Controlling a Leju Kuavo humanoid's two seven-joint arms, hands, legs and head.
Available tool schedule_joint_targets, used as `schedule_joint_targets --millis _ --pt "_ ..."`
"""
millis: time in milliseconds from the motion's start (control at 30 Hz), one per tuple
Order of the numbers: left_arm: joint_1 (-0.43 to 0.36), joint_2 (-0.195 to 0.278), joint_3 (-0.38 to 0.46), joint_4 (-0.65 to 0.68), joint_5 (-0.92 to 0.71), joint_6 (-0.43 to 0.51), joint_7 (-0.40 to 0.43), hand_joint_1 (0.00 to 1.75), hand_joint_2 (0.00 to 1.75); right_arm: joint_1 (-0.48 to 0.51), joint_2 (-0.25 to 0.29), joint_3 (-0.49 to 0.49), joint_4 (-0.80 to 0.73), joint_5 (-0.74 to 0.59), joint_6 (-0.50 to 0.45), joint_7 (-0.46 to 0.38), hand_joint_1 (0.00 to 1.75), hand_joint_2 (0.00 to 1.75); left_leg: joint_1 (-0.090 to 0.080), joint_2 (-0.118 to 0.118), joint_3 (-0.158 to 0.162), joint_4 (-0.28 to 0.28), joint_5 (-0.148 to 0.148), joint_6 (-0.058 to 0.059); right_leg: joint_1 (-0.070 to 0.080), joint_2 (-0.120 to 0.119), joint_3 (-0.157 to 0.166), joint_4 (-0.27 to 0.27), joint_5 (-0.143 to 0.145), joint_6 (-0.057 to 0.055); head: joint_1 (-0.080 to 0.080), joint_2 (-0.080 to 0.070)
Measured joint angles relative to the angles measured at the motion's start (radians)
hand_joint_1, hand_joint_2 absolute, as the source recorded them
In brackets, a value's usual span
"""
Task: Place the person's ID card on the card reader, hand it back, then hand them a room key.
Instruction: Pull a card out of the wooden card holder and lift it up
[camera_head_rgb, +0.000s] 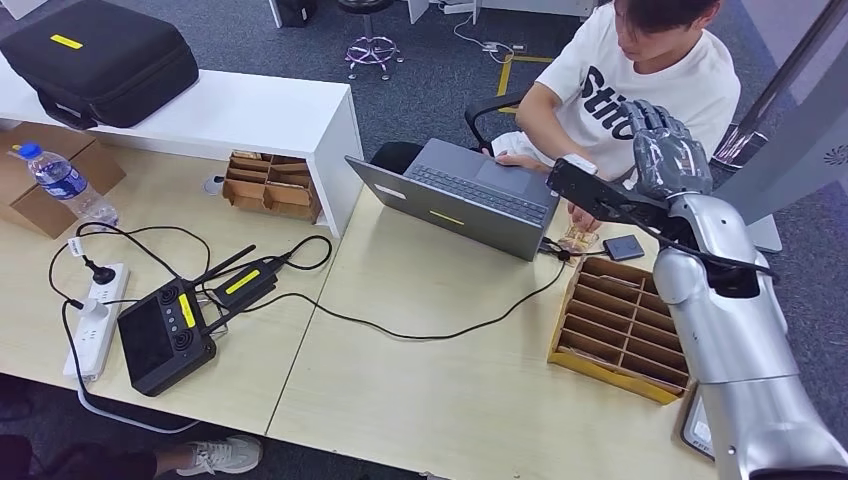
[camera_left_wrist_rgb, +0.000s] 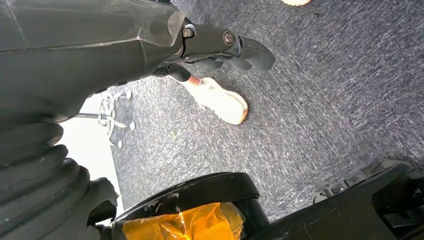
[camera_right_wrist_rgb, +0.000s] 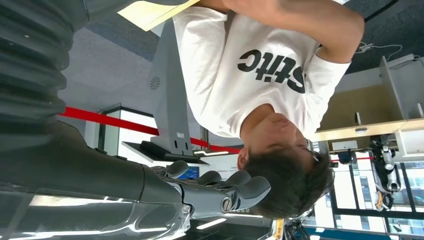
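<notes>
My right hand (camera_head_rgb: 665, 150) is raised above the far right of the table, fingers upright and apart, holding nothing; the right wrist view shows the same hand (camera_right_wrist_rgb: 220, 192) bare in front of the person's white T-shirt (camera_right_wrist_rgb: 250, 70). The person (camera_head_rgb: 640, 80) sits across the table. One of their hands (camera_head_rgb: 583, 215) rests over a yellowish card (camera_head_rgb: 577, 240) next to the small dark card reader (camera_head_rgb: 623, 247). My left hand (camera_left_wrist_rgb: 235, 50) hangs over the carpet with loose fingers and nothing in it.
An open grey laptop (camera_head_rgb: 470, 195) stands left of the reader, its cable crossing the table. A cardboard slotted organiser (camera_head_rgb: 620, 325) lies under my right arm. A controller (camera_head_rgb: 160, 335), power strip (camera_head_rgb: 95, 320), water bottle (camera_head_rgb: 65, 185) and black case (camera_head_rgb: 100, 60) are at the left.
</notes>
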Motion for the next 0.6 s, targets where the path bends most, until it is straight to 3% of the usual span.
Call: schedule_joint_targets --millis 200,367,600 --pt "0.000 0.000 0.003 0.000 0.024 0.007 -0.004 0.00 1.75 0.133 -0.039 -0.038 -0.145 -0.045 -0.090 -0.078 0.00 1.75 0.000 -0.002 0.000 0.000 0.000 0.000 0.000 -0.002 0.000 -0.001 0.000 0.000 0.000 0.000" --pt "0.004 0.000 0.021 0.000 0.051 0.029 -0.017 0.00 1.75 0.389 -0.077 -0.112 -0.418 -0.088 -0.208 -0.165 0.00 1.75 0.000 -0.005 -0.002 0.000 -0.002 0.001 0.000 -0.005 0.000 -0.002 -0.002 0.002 0.000 0.000" --pt "0.009 -0.001 0.052 0.000 0.075 0.055 -0.031 0.00 1.75 0.733 -0.086 -0.198 -0.724 -0.084 -0.328 -0.275 0.00 1.75 0.000 -0.003 -0.002 0.000 -0.005 0.000 0.000 -0.004 0.000 -0.002 -0.005 0.001 0.000 0.000"
